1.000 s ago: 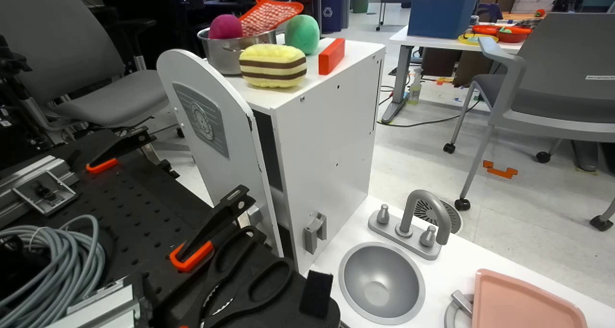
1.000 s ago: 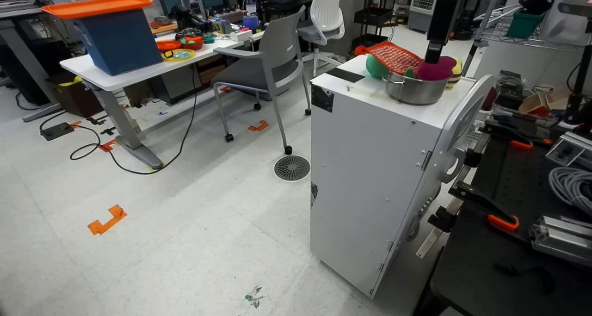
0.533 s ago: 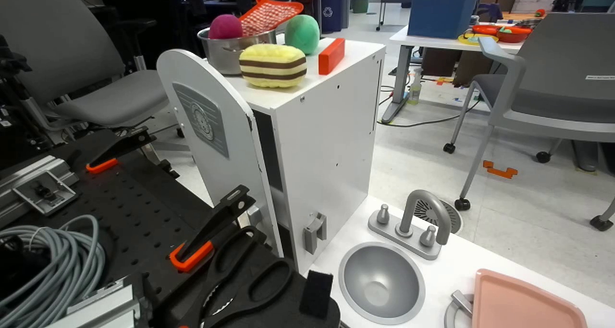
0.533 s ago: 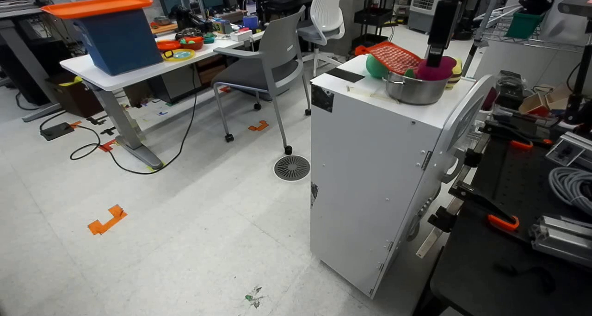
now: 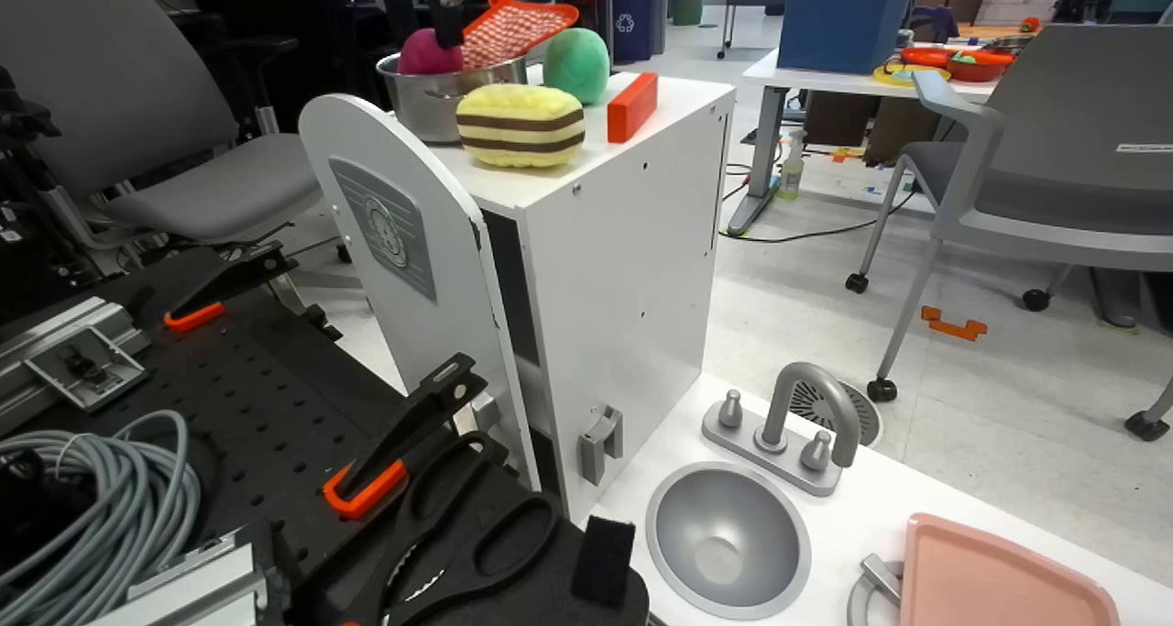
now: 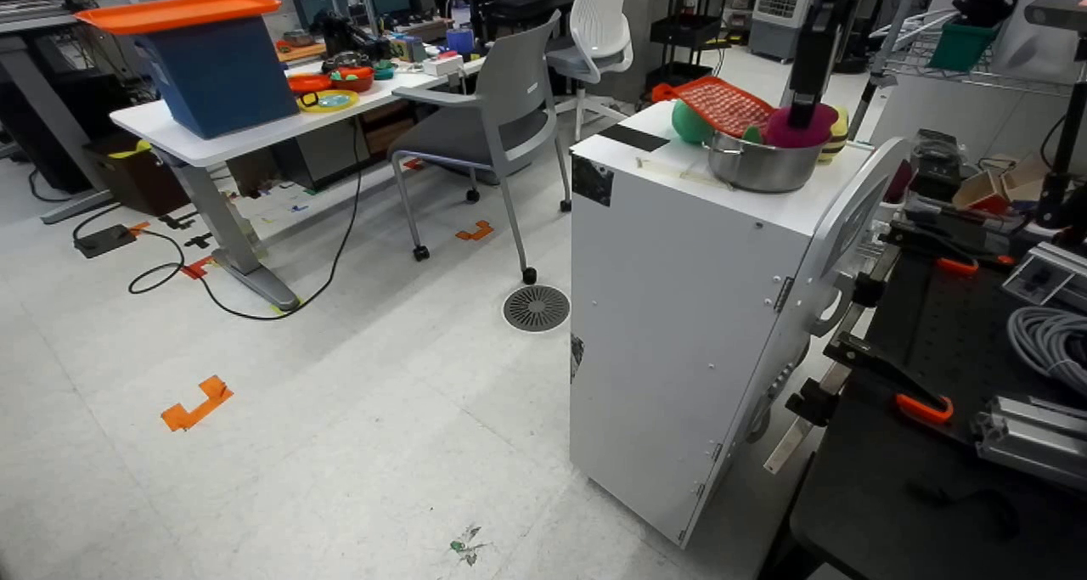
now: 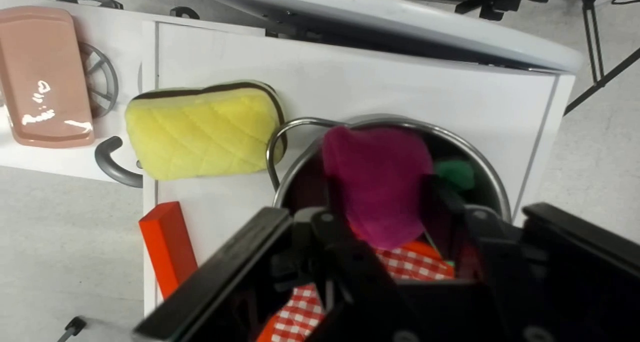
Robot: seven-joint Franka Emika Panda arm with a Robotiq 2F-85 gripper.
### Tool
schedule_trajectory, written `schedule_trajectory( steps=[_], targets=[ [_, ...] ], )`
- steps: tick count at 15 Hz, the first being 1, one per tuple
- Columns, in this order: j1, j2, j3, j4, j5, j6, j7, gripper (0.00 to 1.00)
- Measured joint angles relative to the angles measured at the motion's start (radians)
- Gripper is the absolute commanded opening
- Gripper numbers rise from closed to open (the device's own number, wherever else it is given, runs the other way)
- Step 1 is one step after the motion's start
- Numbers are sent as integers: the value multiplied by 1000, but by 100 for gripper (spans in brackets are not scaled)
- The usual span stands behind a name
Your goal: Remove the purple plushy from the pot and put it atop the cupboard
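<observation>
The purple plushy (image 7: 377, 164) sits in the metal pot (image 7: 499, 189), its upper part standing above the rim. In the wrist view my gripper (image 7: 384, 187) has one finger against each side of the plushy, and the soft body bulges between them. Both exterior views agree: the fingertips reach down onto the plushy (image 5: 423, 55), still within the pot (image 5: 426, 104). The pot stands on the white top of the cupboard (image 6: 671, 291). The lower part of the plushy is hidden inside the pot.
A red checked mitt (image 6: 722, 104) leans out of the pot, with a green object (image 7: 457, 174) beside the plushy. Close by on the cupboard top are a yellow striped plush (image 5: 520, 126), a green egg-shaped toy (image 5: 577, 67) and a red block (image 5: 632, 108). A rounded panel (image 5: 367, 149) rises along one side.
My gripper has come down over the pot, entering an exterior view from above. Its fingers have drawn together onto the plushy, which now looks squeezed. Pot and other toys stay put.
</observation>
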State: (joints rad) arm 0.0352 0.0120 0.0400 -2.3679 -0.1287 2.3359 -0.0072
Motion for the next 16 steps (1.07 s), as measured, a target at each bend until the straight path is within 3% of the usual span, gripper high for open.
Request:
schedule_trajectory(
  steps=[2, 3, 16],
  targets=[
    [0, 0, -3, 0, 0, 0, 0, 1],
    [0, 0, -3, 1, 0, 0, 0, 0],
    [-1, -80, -6, 0, 62, 0, -54, 1]
  ],
)
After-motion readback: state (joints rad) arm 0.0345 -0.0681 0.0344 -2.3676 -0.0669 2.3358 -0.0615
